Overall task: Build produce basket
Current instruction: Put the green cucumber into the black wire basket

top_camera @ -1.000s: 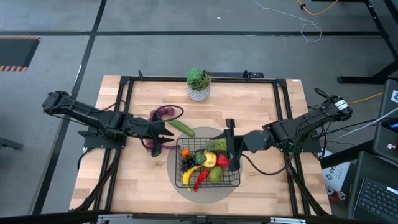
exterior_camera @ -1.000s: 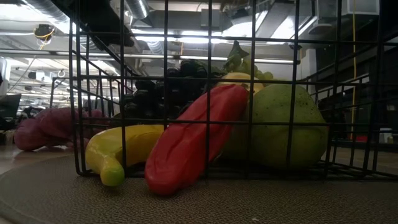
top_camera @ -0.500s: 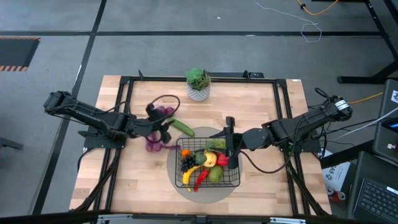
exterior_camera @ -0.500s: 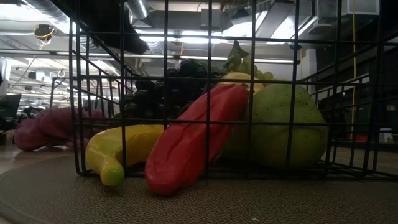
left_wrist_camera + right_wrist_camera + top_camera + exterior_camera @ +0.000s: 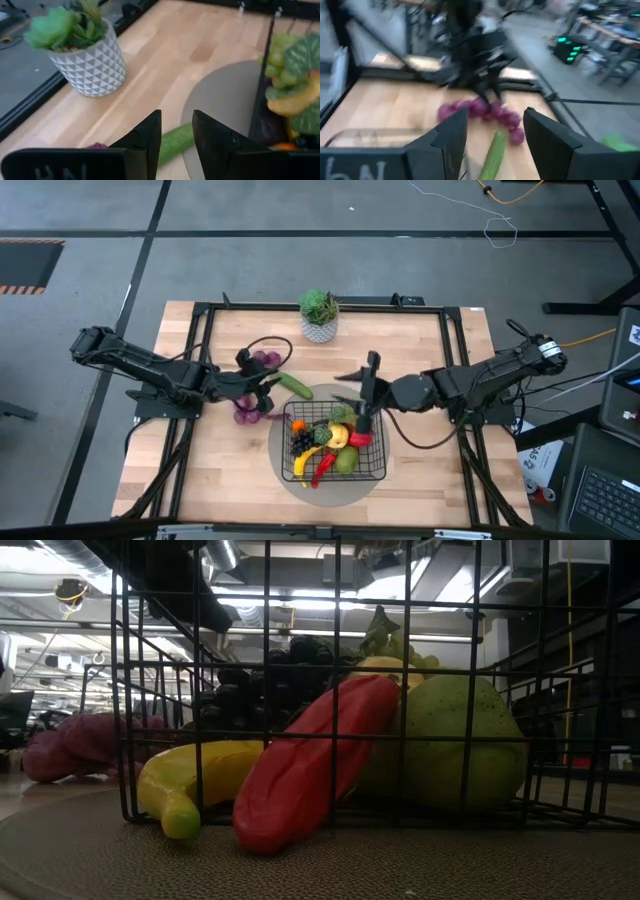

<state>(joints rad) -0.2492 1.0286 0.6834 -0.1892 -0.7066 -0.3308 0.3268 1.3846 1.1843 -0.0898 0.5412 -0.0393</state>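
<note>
Basket (image 5: pixel 335 445), black wire, sits near the table's (image 5: pixel 430 360) front edge, holding banana (image 5: pixel 190 785), red pepper (image 5: pixel 300 770) and pear (image 5: pixel 445 745). Cucumber (image 5: pixel 294 385) and purple onions (image 5: pixel 262 360) lie outside, toward its left side. Left gripper (image 5: pixel 268 385) stands unclenched beside the cucumber; right gripper (image 5: pixel 362 385) hangs empty, spread, over the basket's back rim. Likely risk: the two arms crowding and colliding.

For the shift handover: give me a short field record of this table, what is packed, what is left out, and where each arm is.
basket: on the round grey mat, holding banana, red pepper, pear, black grapes
outside basket: cucumber, purple onions, both on the table beside the basket
left gripper: empty, jaws open, by the purple onions
right gripper: empty, jaws open, over the basket's far edge
potted plant: far edge of table
</note>
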